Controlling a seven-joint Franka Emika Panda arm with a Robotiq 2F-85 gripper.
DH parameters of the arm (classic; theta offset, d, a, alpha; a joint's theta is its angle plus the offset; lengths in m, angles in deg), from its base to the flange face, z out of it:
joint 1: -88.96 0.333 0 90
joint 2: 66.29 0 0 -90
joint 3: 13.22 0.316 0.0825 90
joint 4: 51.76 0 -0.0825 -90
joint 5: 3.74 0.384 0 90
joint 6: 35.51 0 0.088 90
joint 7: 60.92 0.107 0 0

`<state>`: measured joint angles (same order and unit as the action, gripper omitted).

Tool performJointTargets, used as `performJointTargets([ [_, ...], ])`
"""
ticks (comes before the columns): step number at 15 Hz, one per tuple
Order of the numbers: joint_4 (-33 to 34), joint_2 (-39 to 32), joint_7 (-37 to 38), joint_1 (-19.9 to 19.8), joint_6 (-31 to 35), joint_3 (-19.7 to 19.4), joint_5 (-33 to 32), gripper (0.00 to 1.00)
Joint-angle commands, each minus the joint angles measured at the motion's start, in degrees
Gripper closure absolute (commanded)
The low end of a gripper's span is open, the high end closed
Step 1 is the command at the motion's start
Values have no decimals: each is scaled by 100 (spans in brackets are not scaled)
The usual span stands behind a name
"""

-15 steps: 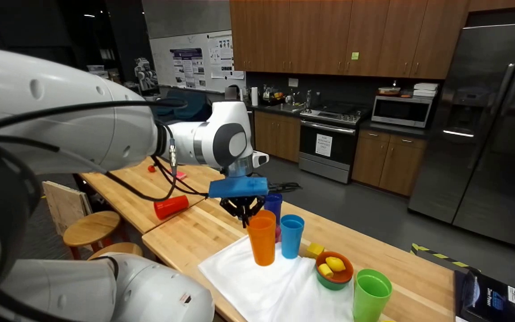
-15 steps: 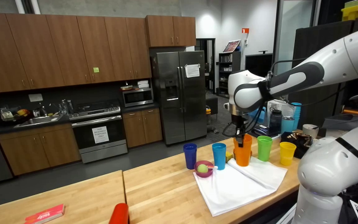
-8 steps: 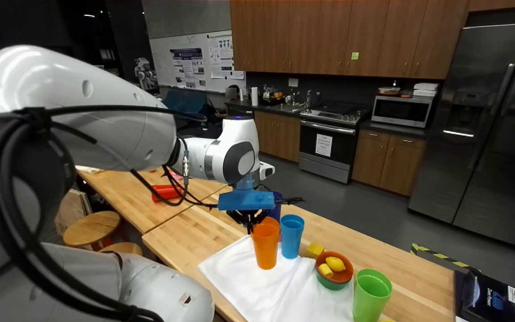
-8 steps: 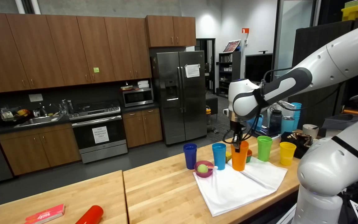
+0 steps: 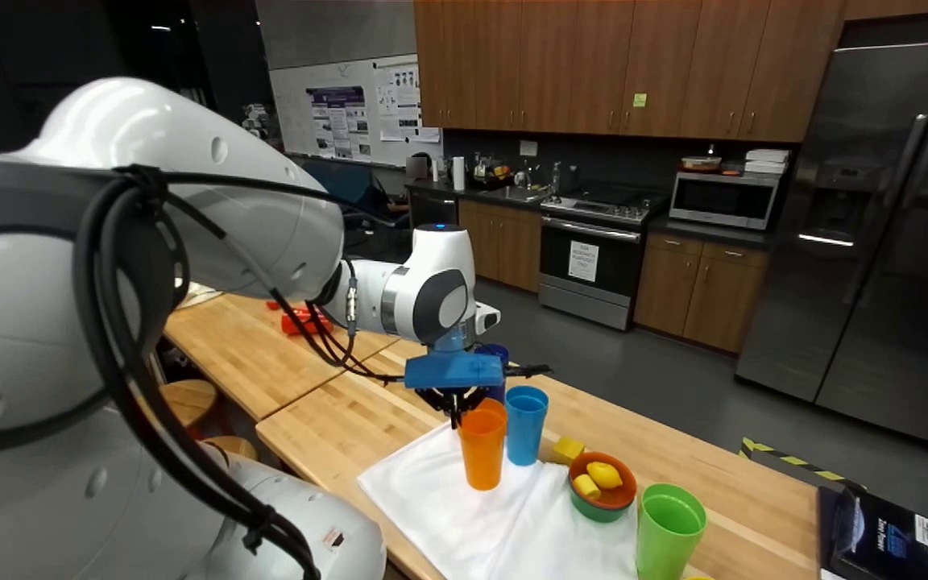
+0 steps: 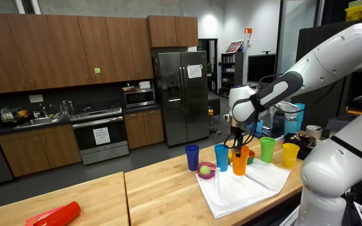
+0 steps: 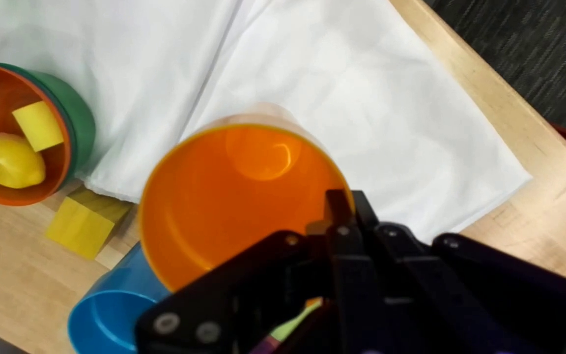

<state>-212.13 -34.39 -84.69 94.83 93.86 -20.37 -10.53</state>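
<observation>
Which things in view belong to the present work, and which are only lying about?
In the work:
Black two-fingered gripper
Tall orange plastic cup, held at its rim
Perhaps the white fabric cloth below it

Apparently just lying about:
Light blue plastic cup
Green plastic cup
Yellow plastic cup
Yellow wooden block
Round orange and green bowls, stacked

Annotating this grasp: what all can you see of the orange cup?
The orange cup is a tall, smooth, plastic-looking tumbler, narrowing toward its base, with a thin round rim. It is mouth up, roughly upright. The gripper is shut on its rim, one finger inside, one outside; nothing else shows inside. The cup is over the white cloth, beside the light blue cup; whether it touches either is unclear.
</observation>
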Motion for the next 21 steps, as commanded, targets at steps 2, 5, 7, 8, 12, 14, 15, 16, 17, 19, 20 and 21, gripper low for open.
performJointTargets([
  [2, 6, -384, -139, -137, 375, 74, -230, 99],
  [5, 7, -637, -30, -189, 598, 177, -413, 99],
  [7, 10, -785, 0, -211, 703, 228, -493, 99],
  [8, 10, -842, 4, -223, 739, 249, -515, 99],
  [12, 21, -1020, -14, -242, 830, 281, -525, 99],
  [14, 28, -1081, -29, -246, 889, 273, -508, 99],
  [15, 31, -1095, -26, -265, 916, 269, -524, 99],
  [16, 37, -1111, -21, -286, 935, 271, -551, 99],
  [17, 42, -1133, 37, -332, 949, 296, -621, 99],
  [19, 57, -1152, 45, -385, 815, 326, -723, 71],
  [20, 63, -1132, -53, -289, 824, 282, -528, 96],
  [21, 63, -1146, -51, -315, 819, 285, -560, 92],
])
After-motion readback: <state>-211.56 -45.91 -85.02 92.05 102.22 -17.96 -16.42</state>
